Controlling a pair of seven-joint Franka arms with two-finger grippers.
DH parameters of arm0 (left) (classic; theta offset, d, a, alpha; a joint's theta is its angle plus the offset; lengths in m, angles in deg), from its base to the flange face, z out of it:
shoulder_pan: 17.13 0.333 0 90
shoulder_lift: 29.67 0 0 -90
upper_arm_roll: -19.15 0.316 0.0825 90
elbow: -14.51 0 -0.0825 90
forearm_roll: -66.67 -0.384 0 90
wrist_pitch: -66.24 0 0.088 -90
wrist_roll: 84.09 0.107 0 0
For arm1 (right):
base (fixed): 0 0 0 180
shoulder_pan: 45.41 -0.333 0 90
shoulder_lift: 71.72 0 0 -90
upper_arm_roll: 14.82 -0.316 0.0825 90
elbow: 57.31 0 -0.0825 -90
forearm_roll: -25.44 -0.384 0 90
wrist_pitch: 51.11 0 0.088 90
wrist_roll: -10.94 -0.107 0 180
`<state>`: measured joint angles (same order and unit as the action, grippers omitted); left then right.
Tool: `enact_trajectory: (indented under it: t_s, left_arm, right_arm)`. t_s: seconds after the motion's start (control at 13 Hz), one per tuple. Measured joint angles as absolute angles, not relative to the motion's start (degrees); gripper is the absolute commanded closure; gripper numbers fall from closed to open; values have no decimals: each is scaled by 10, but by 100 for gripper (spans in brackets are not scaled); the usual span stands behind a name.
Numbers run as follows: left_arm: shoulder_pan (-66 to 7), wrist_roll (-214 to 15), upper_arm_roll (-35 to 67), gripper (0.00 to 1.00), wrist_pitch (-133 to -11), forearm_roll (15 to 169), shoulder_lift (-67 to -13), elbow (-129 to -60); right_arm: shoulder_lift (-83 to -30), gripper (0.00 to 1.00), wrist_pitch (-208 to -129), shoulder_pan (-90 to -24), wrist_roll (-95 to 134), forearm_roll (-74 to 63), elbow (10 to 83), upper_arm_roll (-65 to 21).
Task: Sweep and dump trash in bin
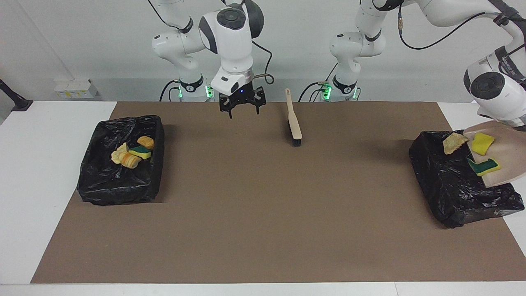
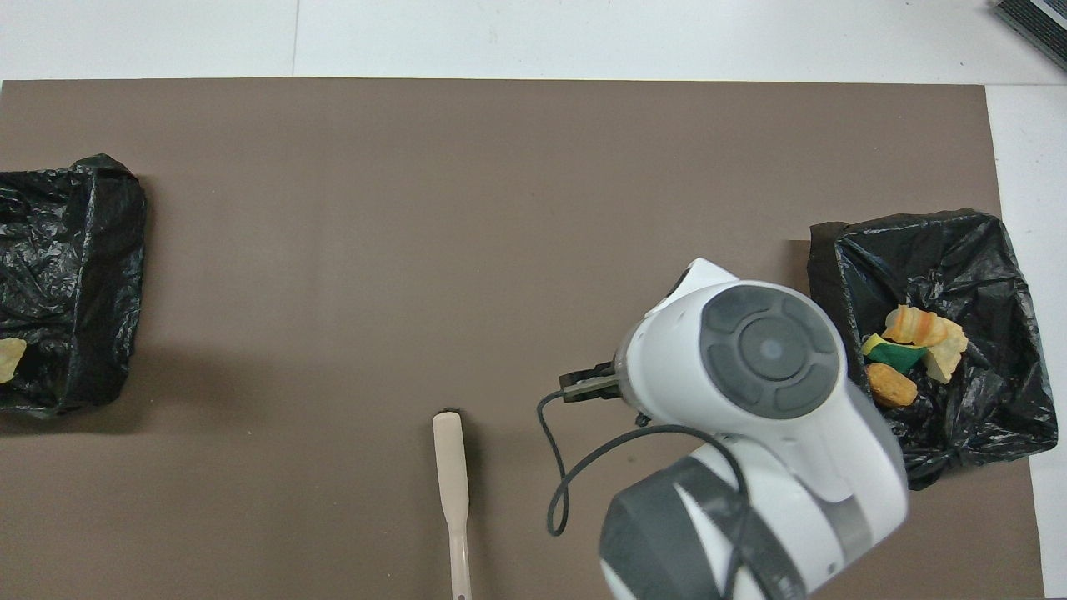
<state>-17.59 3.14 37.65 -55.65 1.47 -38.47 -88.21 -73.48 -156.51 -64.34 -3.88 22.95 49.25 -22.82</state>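
Observation:
A beige dustpan (image 1: 503, 170) hangs steeply tilted over the black-lined bin (image 1: 452, 197) at the left arm's end. My left gripper holds it at the view's edge, below the left wrist (image 1: 495, 88). Trash slides down the pan: a tan lump (image 1: 454, 142) at its lip, a yellow sponge piece (image 1: 481, 143) and a green-and-yellow one (image 1: 485, 166). In the overhead view a tan scrap (image 2: 8, 358) shows over that bin (image 2: 83, 283). My right gripper (image 1: 241, 109) hangs open and empty over the mat. The brush (image 1: 294, 125) (image 2: 450, 467) lies flat beside it.
A second black-lined bin (image 1: 119, 185) (image 2: 992, 417) at the right arm's end holds several scraps (image 1: 132, 154) (image 2: 913, 346). A brown mat (image 1: 263, 213) covers the table's middle. In the overhead view the right arm's wrist (image 2: 767, 350) covers its own gripper.

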Motion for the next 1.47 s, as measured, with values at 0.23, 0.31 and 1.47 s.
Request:
enact_trajectory:
  t_s: [0.23,0.31,1.47]
  left_arm:
    - [-176,18,341,100,-494,-6,-364,-886]
    - [-176,13,338,100,-487,-15,-362,-888]
    - [-175,7,217,100,-357,-16,-311,-883]
  right_arm:
    - [-735,0,-1562,-557,74,230,476,-227]
    - [-734,0,-1562,-531,96,230,474,-226]
    - [-763,0,-1445,-453,108,231,401,-95]
